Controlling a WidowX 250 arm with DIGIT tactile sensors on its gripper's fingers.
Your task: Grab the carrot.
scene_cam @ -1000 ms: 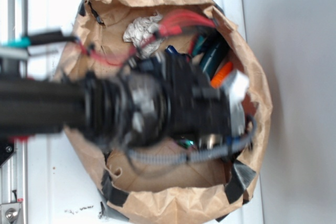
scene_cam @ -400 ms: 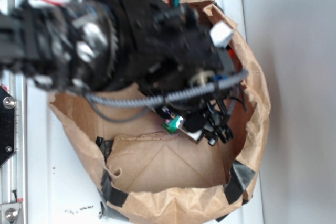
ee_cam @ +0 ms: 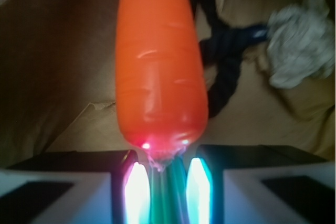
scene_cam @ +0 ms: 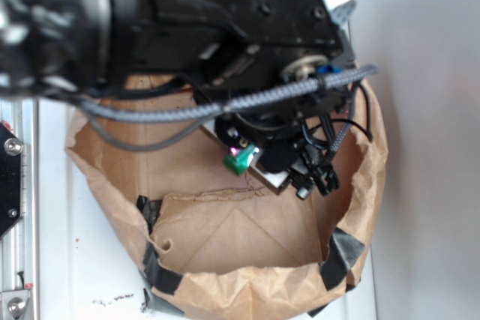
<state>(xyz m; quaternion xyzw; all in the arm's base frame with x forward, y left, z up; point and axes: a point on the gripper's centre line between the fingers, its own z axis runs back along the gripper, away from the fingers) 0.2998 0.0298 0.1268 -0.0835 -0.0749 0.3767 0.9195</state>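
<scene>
The carrot fills the middle of the wrist view, smooth and bright orange, its tip pointing away from me. Its green stem runs down between the two lit pads. My gripper is shut on that stem, and the carrot hangs above the brown floor of the bag. In the exterior view the black arm looms large over the far half of the paper bag and hides the orange part of the carrot.
A navy blue rope loop lies on the bag floor just right of the carrot. A crumpled white cloth sits further right. The bag's taped rim rings the arm, with a grey cable hanging across it.
The arm has risen out of the bag toward the camera and shifted to the upper left. It now covers the bag's far half, and the toys seen earlier are hidden.
</scene>
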